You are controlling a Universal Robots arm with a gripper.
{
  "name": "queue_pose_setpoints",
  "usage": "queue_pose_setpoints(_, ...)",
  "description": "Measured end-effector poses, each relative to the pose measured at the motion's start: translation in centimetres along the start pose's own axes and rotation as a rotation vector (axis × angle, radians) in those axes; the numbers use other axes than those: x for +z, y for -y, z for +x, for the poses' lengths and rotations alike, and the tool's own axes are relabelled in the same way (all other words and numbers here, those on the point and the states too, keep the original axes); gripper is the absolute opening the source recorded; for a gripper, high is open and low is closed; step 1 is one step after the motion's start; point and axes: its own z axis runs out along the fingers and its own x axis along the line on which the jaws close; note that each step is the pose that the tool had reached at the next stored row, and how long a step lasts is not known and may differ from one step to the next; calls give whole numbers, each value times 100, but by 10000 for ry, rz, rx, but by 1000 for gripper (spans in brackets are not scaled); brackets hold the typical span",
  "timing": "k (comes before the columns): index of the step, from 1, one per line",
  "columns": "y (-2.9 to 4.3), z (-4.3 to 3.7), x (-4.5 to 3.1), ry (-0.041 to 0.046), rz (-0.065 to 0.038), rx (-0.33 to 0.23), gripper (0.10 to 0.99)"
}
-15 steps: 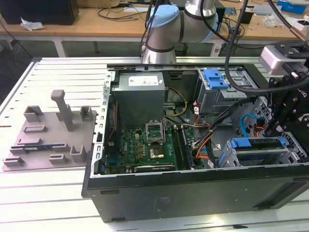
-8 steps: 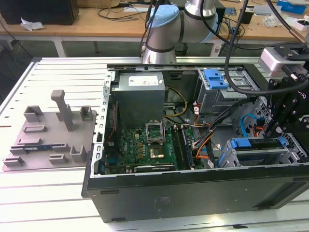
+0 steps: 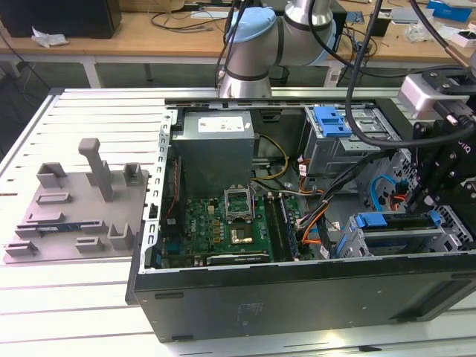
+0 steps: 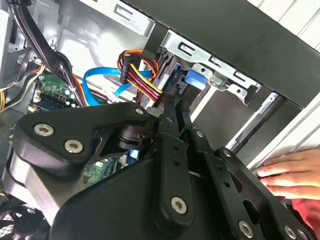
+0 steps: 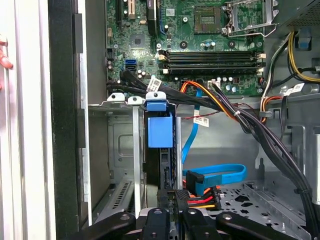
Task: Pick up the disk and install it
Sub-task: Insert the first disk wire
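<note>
Jaws pinching the disk point(image 5: 161, 165) edge-on, already down in the cage point(image 5: 120, 150) slot near the counter's point(image 3: 67, 305) edge.

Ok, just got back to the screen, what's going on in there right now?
The arm's tool is down inside the open computer case, at the drive cage by the case's front wall. The disk with its blue carrier sits upright in a cage slot, with the tool right at its edge. A person's hand rests on the table beside the case.
</note>
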Motion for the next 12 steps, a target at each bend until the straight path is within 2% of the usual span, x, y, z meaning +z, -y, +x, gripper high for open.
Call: queue_pose_setpoints(12, 0, 0, 34, -1, -3, 0, 169)
